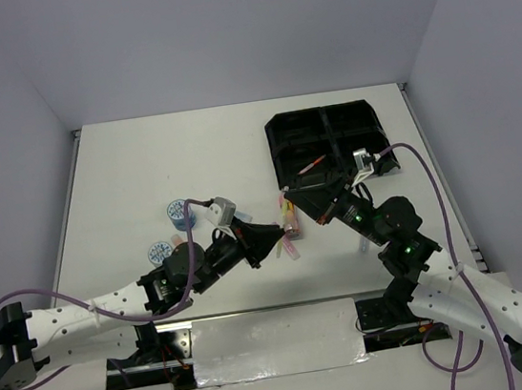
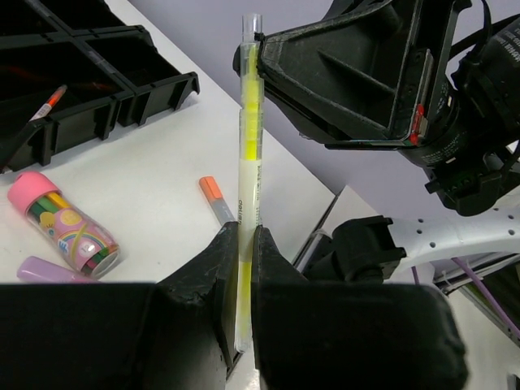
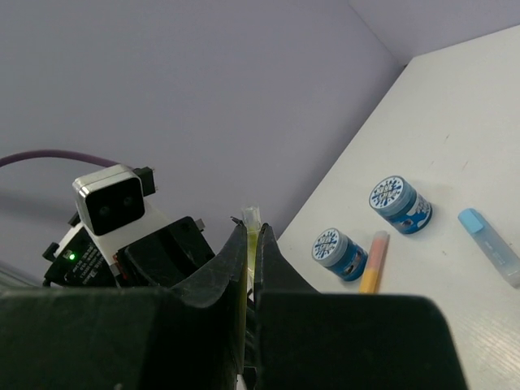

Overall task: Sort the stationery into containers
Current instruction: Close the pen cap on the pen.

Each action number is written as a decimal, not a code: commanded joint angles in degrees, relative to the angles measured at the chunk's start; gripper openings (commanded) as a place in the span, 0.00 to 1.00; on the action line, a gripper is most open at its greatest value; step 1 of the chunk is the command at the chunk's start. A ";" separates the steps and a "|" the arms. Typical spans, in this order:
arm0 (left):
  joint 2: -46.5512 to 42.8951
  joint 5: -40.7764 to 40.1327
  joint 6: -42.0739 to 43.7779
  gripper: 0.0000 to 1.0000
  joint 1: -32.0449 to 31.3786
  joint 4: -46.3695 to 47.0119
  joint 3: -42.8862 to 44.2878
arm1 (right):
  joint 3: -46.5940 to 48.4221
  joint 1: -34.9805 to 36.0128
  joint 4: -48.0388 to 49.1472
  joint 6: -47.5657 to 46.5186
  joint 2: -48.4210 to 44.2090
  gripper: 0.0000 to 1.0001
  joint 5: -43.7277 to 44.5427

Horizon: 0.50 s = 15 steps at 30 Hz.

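Handover grip: left gripper (image 2: 245,244) and right gripper (image 3: 252,244) each clamp the yellow pen (image 2: 248,162) just before the black tray (image 1: 297,137), likely passing it from the tray-side arm.

No text can be read with certainty: the yellow pen (image 2: 247,162) has a line of small dark print running along its clear barrel, too fine to make out. White lettering on the right arm (image 2: 467,138) is cut off at the picture's edge. The blue jars (image 3: 400,205) (image 3: 340,253) and the pink-capped tube of pencils show only printed patterns, with no legible words.
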 commanded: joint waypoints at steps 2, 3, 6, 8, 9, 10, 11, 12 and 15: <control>1.05 -4.34 4.08 0.00 0.56 10.00 5.90 | -1.81 2.20 -1.45 1.80 1.19 0.00 -5.39; 1.14 -4.07 4.61 0.00 0.56 10.00 6.26 | -1.90 2.38 -1.72 1.53 1.19 0.00 -5.30; 0.96 -4.16 6.28 0.00 0.56 9.30 7.67 | -2.25 2.73 -3.22 0.74 1.98 0.00 -5.30; 0.52 -4.51 7.33 0.00 0.56 9.04 7.94 | -3.12 2.99 -3.31 0.39 2.25 0.00 -5.65; 0.44 -4.68 7.60 0.00 0.56 9.04 8.02 | -3.56 3.08 -3.22 0.39 2.51 0.00 -5.66; 0.26 -4.77 8.04 0.00 0.64 8.95 8.20 | -4.44 3.43 -3.05 0.39 2.60 0.00 -5.66; 0.08 -4.86 8.13 0.00 0.65 8.86 8.20 | -4.79 3.52 -2.87 0.39 2.60 0.00 -5.66; -0.09 -4.95 8.31 0.00 0.65 8.86 8.20 | -5.15 3.70 -2.87 0.30 2.69 0.00 -5.74; -0.44 -5.04 8.57 0.00 0.82 8.95 8.02 | -6.20 4.22 -2.96 0.12 2.42 0.00 -5.39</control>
